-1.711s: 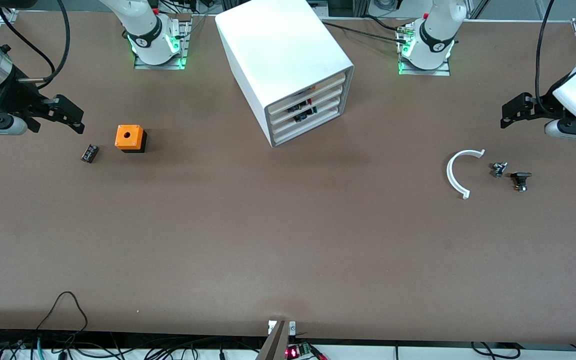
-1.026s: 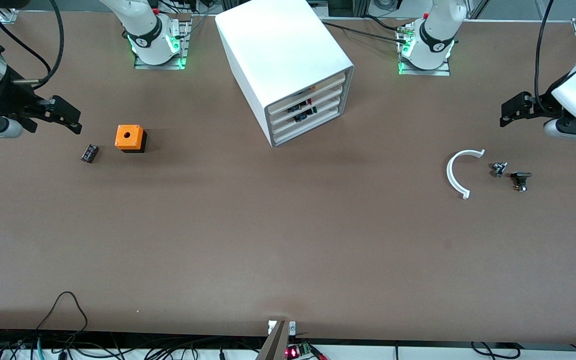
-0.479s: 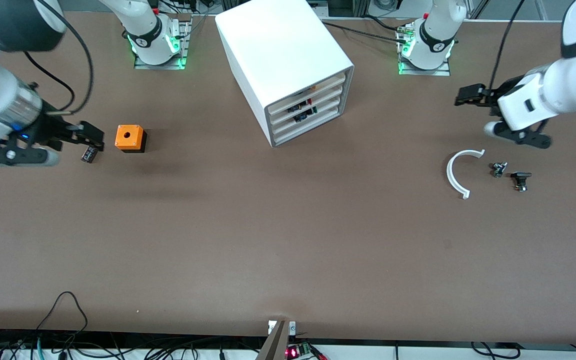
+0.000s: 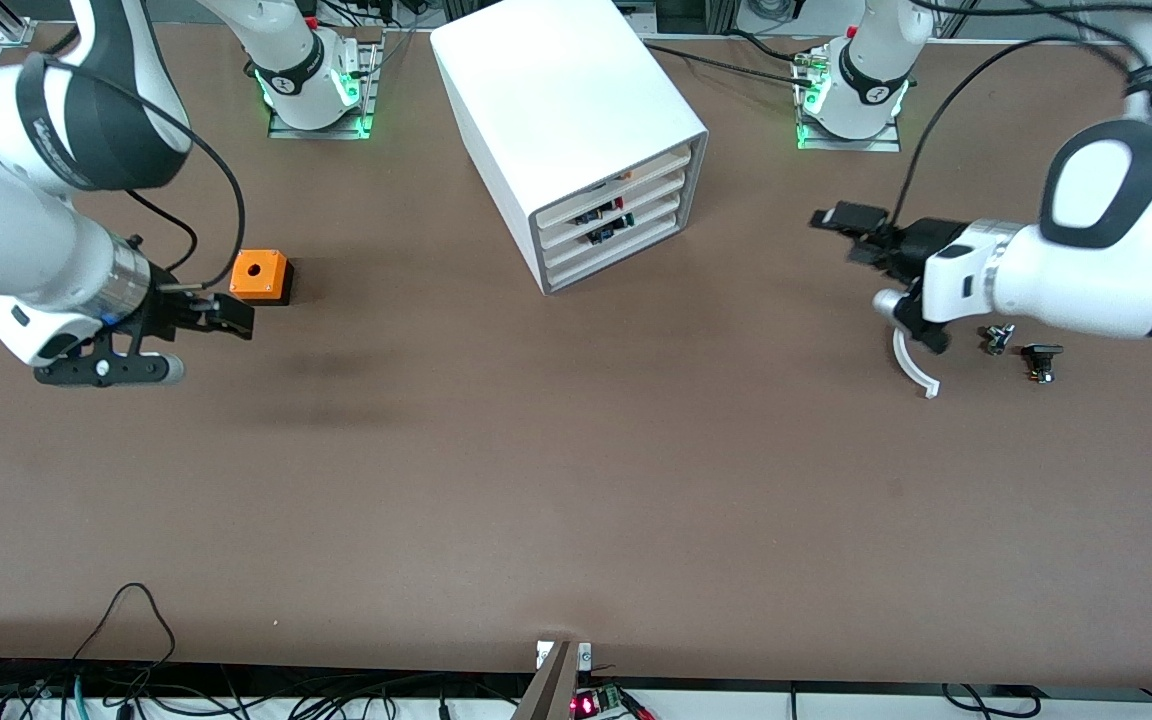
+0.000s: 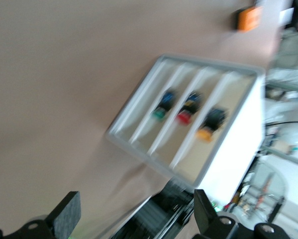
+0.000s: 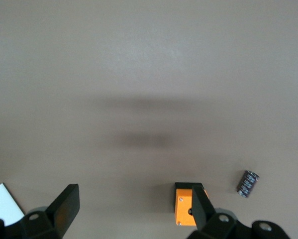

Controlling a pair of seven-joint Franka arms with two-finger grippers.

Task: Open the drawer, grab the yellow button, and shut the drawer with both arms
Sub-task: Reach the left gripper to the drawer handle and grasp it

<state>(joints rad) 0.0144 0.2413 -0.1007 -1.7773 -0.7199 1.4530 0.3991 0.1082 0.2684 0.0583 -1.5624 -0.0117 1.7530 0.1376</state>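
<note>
Facing the left arm's end: drawer (image 4: pixel 626 180), shut | left gripper (image 4: pixel 851 235) spread | right gripper (image 4: pixel 226 315) spread

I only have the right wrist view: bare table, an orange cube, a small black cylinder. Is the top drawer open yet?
Observer: No. The front view shows the drawer shut flush in the cabinet, like the three under it.
Operator: Can you see the button?
Observer: Yes. The left wrist view shows the button, with its orange-yellow cap, inside that drawer.
Operator: Where is the left claw?
Observer: The left claw is open, over the table between the cabinet and a white arc.
</note>
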